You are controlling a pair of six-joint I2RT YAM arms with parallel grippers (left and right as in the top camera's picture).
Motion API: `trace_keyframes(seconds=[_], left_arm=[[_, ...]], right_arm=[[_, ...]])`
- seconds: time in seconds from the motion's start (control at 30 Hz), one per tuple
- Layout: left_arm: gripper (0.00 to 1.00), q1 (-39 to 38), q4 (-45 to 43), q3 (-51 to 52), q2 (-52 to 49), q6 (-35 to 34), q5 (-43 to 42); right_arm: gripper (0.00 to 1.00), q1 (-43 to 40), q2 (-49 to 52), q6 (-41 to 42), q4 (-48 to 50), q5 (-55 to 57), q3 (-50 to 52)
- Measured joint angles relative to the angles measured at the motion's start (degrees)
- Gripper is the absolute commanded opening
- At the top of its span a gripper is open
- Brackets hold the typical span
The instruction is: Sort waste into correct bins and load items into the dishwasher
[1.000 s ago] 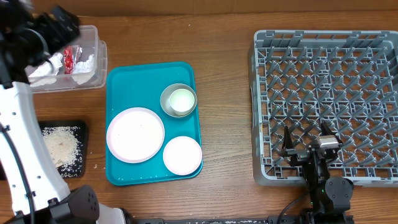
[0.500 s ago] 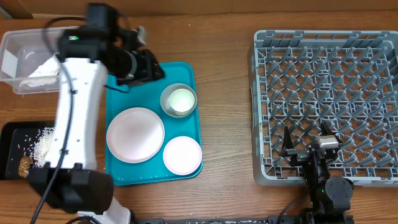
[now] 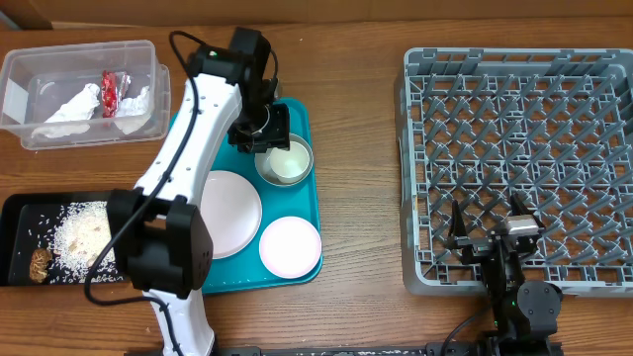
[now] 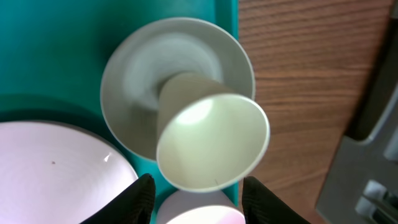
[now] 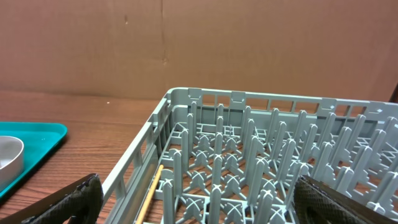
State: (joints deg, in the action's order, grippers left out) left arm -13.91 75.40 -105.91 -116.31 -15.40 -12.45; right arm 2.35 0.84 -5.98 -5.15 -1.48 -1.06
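Dish rack (image 3: 519,158), right of the teal serving tray (image 3: 247,279), stands bare of dishes; our right gripper (image 3: 490,235) there gapes wide, empty. Left of the tray, the clear tub (image 3: 89,45) holds napkin (image 3: 64,109) and red wrapper (image 3: 111,89), the black tray (image 3: 18,210) crumbs (image 3: 84,232). Over the tray, our left gripper (image 4: 198,196) has just swung across and closed halfway, hovering above the small white cup (image 4: 211,143) inside the grey bowl (image 4: 130,68): sorting looks finished, loading has yet to start.

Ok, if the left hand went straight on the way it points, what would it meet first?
The small white cup, tilted inside the grey metal-rimmed bowl on the teal tray. It sits right ahead of the left hand, though how near is unclear.
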Motion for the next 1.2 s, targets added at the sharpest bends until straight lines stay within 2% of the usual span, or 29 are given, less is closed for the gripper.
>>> trace_keyframes(seconds=[0.3, 0.5, 0.67, 0.87, 0.93, 1.0, 1.03, 1.1, 1.2], left_arm=[[0.52, 0.07, -2.01, 0.07, -0.61, -3.02, 6.16], [0.58, -0.24, -2.21, 0.07, -0.61, -3.54, 6.82], [0.56, -0.70, -5.46, 0.07, -0.61, -4.37, 7.61], [0.59, 1.92, -4.50, -3.34, -1.05, -9.05, 7.54], [0.64, 4.70, -3.10, -6.73, -1.14, -11.23, 7.02], [0.84, 7.80, -1.97, -9.92, -1.14, -12.57, 6.38], [0.91, 9.46, -1.57, -11.21, -1.11, -13.14, 6.08], [0.96, 12.46, -0.31, -12.37, -1.11, -14.10, 5.84], [0.99, 15.76, 2.49, -12.07, -1.11, -14.45, 5.84]], right_arm=[[1.00, 0.00, 0.00, 0.00, 0.00, 0.00, 0.00], [1.00, 0.00, 0.00, 0.00, 0.00, -0.02, 0.00], [1.00, 0.00, 0.00, 0.00, 0.00, -0.02, 0.00], [1.00, 0.00, 0.00, 0.00, -0.02, -0.02, 0.00], [1.00, 0.00, 0.00, 0.00, 0.00, 0.00, 0.00], [1.00, 0.00, 0.00, 0.02, 0.00, 0.00, 0.00], [1.00, 0.00, 0.00, -0.02, -0.02, 0.00, 0.00], [1.00, 0.00, 0.00, 0.00, -0.02, 0.00, 0.00], [1.00, 0.00, 0.00, 0.02, -0.02, -0.02, 0.00]])
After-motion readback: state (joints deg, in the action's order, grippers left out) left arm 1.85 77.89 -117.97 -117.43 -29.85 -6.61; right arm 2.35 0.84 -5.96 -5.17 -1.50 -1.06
